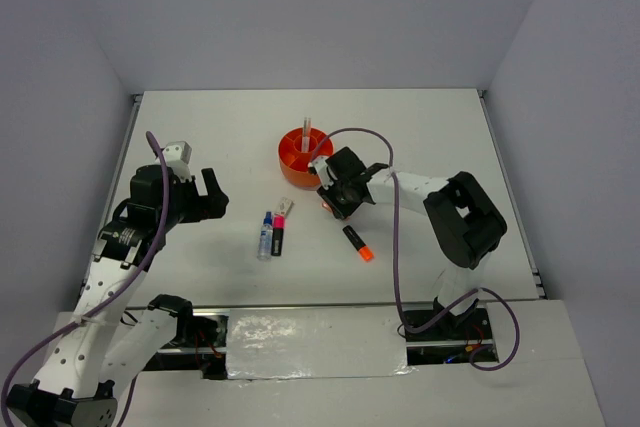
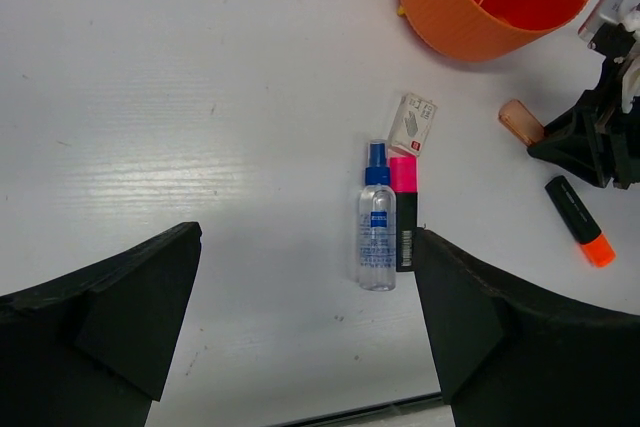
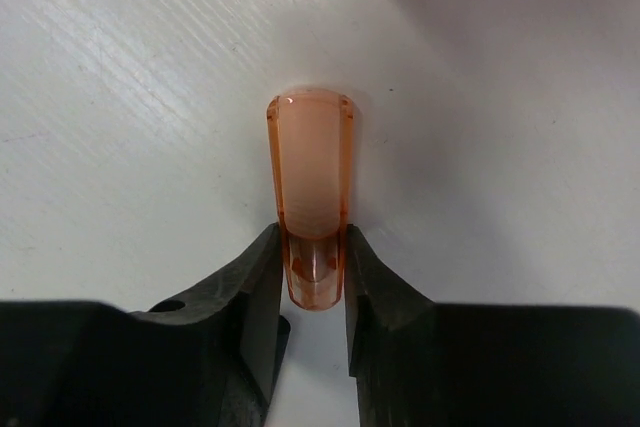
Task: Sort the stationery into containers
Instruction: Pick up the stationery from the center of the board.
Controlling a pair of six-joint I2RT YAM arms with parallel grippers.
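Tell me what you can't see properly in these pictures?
- Right wrist view: fingers of the right tool hide a little of the sides of the short peach see-through plastic piece.
- Left wrist view: the top edge cuts off the round orange plastic organiser.
- Same view: the small white packet has print too small to read.
- Top view: the thin stick in the organiser is too small to name.

Where everything lies, as I see it from my station

I have the organiser [image 1: 290, 173] far-centre, with a pen [image 1: 306, 131] standing in its central tube. Nearer and to the left, the bottle [image 1: 266, 237] and a highlighter [image 1: 278, 237] lie touching side by side, bottle leftmost, a small packet [image 1: 287, 209] just behind them. The short piece [image 3: 312, 177] lies before the organiser, inside my right gripper [image 3: 313, 265], both fingers touching it. The second highlighter [image 1: 358, 243] lies right of the pair, apart.
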